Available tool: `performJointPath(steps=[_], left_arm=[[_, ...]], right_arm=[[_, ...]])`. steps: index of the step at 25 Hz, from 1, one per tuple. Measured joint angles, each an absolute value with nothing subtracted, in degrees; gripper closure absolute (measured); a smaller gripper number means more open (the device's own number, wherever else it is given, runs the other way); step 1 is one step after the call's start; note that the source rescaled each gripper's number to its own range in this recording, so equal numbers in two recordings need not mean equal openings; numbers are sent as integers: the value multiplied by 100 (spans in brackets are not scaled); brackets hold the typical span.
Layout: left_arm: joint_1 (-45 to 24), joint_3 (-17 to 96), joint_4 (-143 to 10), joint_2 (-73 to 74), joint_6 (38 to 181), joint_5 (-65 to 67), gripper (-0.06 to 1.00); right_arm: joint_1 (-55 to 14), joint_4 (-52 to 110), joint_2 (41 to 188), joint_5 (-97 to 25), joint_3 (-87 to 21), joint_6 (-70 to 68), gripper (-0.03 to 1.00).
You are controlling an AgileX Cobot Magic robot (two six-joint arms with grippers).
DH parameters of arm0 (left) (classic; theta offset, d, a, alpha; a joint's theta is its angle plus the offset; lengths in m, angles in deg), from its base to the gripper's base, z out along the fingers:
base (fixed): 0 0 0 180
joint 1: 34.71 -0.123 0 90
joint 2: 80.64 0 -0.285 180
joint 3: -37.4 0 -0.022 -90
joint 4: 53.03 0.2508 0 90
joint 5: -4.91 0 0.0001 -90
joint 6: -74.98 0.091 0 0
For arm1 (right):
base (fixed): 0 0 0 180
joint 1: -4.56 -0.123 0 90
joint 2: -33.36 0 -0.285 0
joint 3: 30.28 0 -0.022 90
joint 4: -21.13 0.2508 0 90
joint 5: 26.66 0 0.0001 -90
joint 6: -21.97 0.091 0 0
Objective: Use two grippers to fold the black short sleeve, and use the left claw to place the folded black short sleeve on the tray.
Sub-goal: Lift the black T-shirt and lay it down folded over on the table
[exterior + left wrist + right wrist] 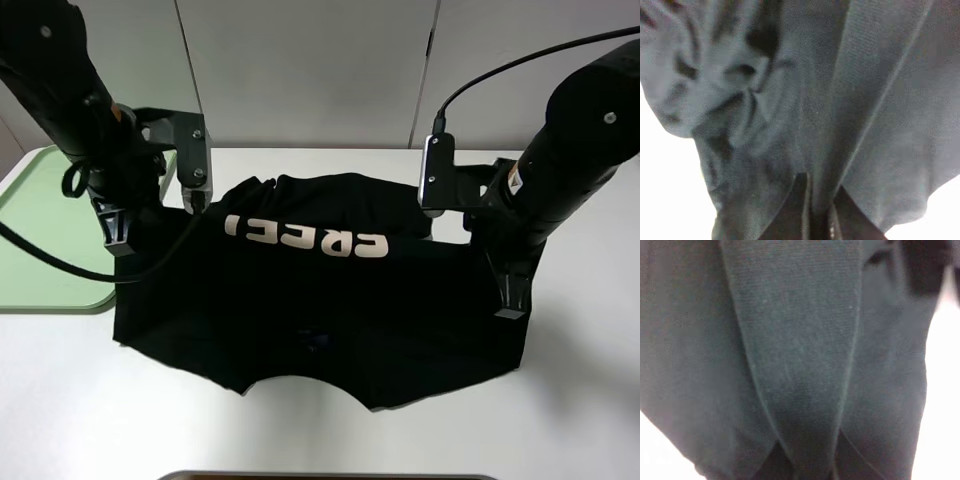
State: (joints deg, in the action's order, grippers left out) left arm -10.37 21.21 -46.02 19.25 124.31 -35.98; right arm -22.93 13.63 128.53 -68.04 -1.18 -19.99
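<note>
From the high camera, the black short sleeve (320, 310) is held up, stretched over the middle of the white tabletop (560, 420). A row of pale block letters (305, 235) reads upside down across its far part, and a tiny blue tag (316, 341) shows nearer the front. The shirt's far edge is rumpled between the two arms. The left gripper (120, 243) holds up the shirt's left edge and the right gripper (509, 303) its right edge, each with its tip on the black cloth. The pale green tray (40, 230) sits on the tabletop at the left, just beside the shirt's left edge, and the shirt is held up off the tabletop. In the left wrist view, greyish-black cloth fills almost the whole frame, creased into soft folds on one side and smoother on the other. The two dark fingers (790, 220) stand close together with a narrow band of the shirt clamped between them, and slivers of white tabletop show at the corners. In the right wrist view the cloth again fills the frame, with a broad flat fold tapering toward the gripper. The picture is soft here and the fingers (767, 467) are only dark shapes at the frame's edge. They appear pressed together on that fold of the shirt.
</note>
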Motion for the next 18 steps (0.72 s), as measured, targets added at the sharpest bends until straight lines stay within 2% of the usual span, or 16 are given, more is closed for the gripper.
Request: performJointPath(steps=[9, 18], left_arm=[[-1037, 2121, -4667, 976, 12431, -3627, 94], [-1037, 2121, -4689, 227, 12487, -3893, 94]], right_arm=[[-2293, 1264, 11963, -7239, -181, -1981, 96], [-2293, 1298, 11465, -7933, -882, -1973, 96]])
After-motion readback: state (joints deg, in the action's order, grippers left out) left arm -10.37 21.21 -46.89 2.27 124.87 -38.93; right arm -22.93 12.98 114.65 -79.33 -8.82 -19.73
